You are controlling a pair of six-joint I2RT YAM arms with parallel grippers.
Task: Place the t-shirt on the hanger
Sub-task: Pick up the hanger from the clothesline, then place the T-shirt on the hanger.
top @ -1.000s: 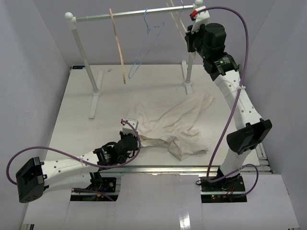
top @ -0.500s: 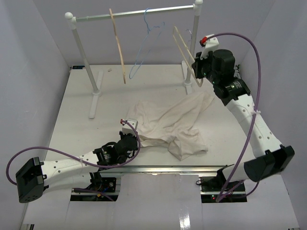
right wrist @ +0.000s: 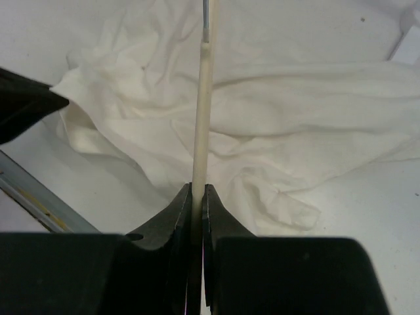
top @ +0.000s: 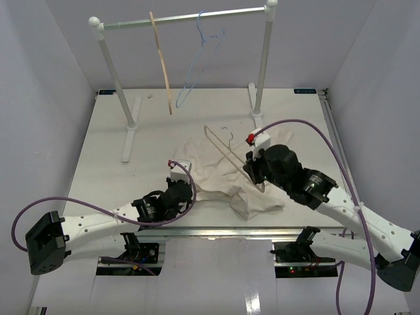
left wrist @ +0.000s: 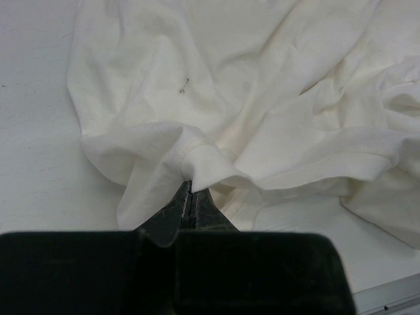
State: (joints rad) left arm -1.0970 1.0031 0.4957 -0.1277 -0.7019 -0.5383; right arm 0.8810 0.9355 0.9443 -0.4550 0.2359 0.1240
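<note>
The cream t-shirt (top: 220,167) lies crumpled on the table's middle. My left gripper (top: 189,188) is at its near left edge, shut on a fold of the cloth; the left wrist view shows the jaws (left wrist: 191,190) pinching the t-shirt (left wrist: 262,98). My right gripper (top: 252,172) is shut on one arm of the pale wooden hanger (top: 226,152) and holds it low over the shirt's right half, metal hook pointing away. In the right wrist view the hanger (right wrist: 202,118) runs straight out from the closed gripper (right wrist: 198,191) above the t-shirt (right wrist: 295,111).
A white clothes rack (top: 184,18) stands at the back on two posts with flat feet. A darker tan wooden hanger (top: 161,62) and a thin blue wire hanger (top: 197,65) hang from it. A metal rail (top: 230,231) runs along the table's near edge.
My right arm has swung down from the rack with the pale hanger and now holds it low over the shirt. My left gripper has hardly moved, still gripping the cloth.
</note>
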